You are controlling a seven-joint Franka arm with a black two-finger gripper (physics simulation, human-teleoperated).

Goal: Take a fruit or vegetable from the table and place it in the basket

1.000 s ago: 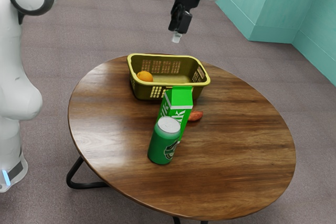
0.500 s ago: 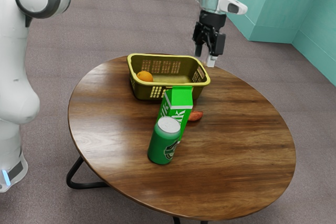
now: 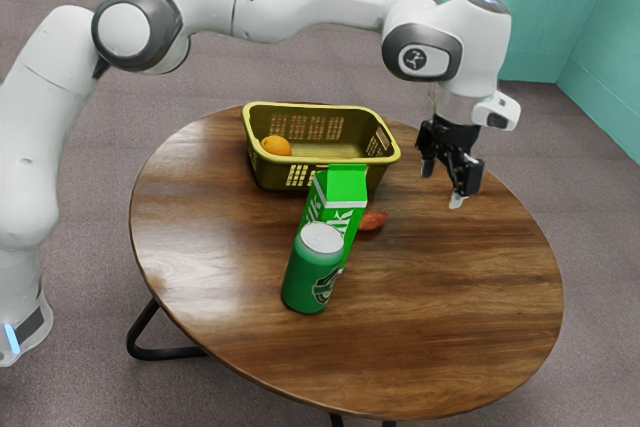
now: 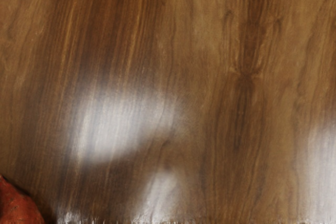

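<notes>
Though can point(image 3: 313, 272) and milk carton point(image 3: 338, 202) stand nearer, step in hand looks like approach to reddish vegetable point(image 3: 373, 221), lying on tabletop point(image 3: 450, 307) just beyond carton. Tool point(image 3: 445, 189) released, fingers parted, above tabletop. Next move calls for shifting over vegetable, lowering, closing. Farther: basket point(image 3: 390, 155), orange point(image 3: 276, 146) inside. Since earlier frame, tool lower, nearer exterior view's right; vegetable, basket unmoved.

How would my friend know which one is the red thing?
On the round wooden table, find the yellow basket. Nearer the camera stands a green milk carton; the red thing peeks out beside it, toward the exterior view's right. Its red skin sets it apart from that carton and the green can.
</notes>
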